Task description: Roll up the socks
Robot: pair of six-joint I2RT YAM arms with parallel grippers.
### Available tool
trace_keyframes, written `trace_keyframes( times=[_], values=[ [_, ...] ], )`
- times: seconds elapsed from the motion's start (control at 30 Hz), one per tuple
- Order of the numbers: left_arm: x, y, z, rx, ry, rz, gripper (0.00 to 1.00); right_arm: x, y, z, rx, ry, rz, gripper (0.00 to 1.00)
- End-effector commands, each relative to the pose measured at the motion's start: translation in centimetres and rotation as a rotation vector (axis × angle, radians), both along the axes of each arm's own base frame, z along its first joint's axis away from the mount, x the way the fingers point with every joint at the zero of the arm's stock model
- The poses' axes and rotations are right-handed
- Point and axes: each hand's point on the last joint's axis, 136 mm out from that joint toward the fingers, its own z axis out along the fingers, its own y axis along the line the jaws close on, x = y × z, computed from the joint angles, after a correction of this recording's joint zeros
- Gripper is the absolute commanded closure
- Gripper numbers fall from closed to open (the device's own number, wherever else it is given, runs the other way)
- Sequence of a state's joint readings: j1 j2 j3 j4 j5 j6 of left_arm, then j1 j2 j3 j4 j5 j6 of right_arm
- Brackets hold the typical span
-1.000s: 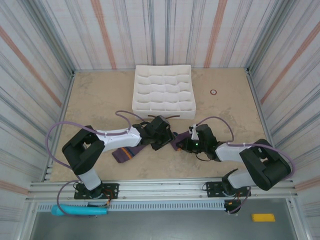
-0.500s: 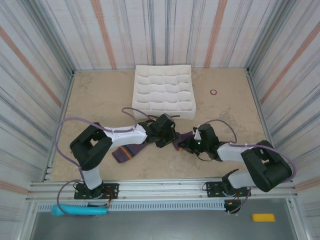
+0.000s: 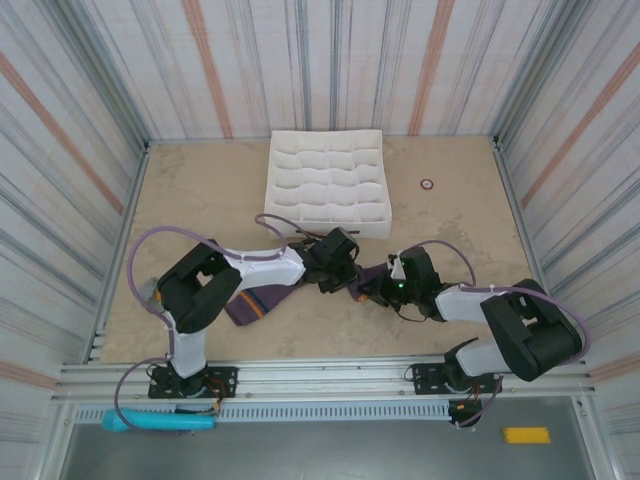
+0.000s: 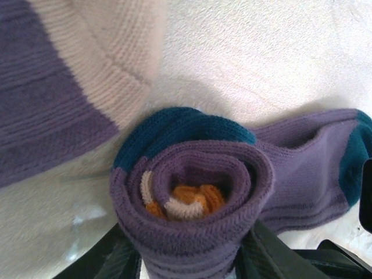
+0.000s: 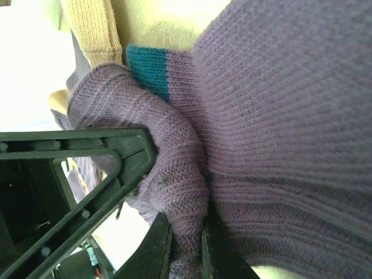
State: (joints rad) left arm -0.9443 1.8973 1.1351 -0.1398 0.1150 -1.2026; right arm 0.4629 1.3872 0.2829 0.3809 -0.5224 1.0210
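The socks (image 4: pixel 192 197) lie on the bench (image 3: pixel 200 190) just in front of the white tray (image 3: pixel 325 216), wound into a tight spiral at one end. The left fingers (image 4: pixel 110 261) hug that roll on both sides. The right fingers (image 5: pixel 160 250) are pinched narrow on a fold of purple fabric at its outer wrap.

The main risk, as I judge it, is the spiral springing loose. If either hold slackens before the outer layer is tucked over, the knit can unwind. A pull by both arms in opposite directions could also drag the orange core out.

The roll's open end faces the left wrist camera, so its long axis seems to run roughly along the tray's near edge. The unrolled striped length trails away from the tray, toward the left arm's base.
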Motion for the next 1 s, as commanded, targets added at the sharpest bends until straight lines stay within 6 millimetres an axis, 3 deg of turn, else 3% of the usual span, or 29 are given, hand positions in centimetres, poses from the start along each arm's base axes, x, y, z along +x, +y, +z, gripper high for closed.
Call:
trace_keyframes(
  times=[0.0,0.07,0.23,0.37,0.67,0.97],
  values=[
    [-1.2,0.4,-1.9,0.048,0.062,-0.007,0.64,-7.7,-6.8,-8.3,-0.328,0.357,-0.081,1.00],
    [-1.1,0.7,-2.1,0.056,0.059,0.010,0.73,-7.1,-6.4,-7.8,-0.313,0.316,-0.060,0.96],
    [-0.8,1.3,-1.9,0.065,0.058,0.017,0.97,-5.5,-5.6,-5.9,-0.292,0.205,-0.020,0.63],
    [-0.4,0.9,-1.6,0.016,0.065,0.000,1.00,-4.5,-5.5,-3.8,-0.288,0.138,-0.025,0.51],
    [-0.4,1.7,-0.8,-0.007,0.070,-0.009,1.00,-4.5,-8.2,-1.7,-0.357,0.096,-0.125,0.42],
    [-0.8,1.4,0.0,-0.053,0.065,-0.028,1.00,-3.7,-8.8,-2.2,-0.372,0.098,-0.156,0.41]
  ],
)
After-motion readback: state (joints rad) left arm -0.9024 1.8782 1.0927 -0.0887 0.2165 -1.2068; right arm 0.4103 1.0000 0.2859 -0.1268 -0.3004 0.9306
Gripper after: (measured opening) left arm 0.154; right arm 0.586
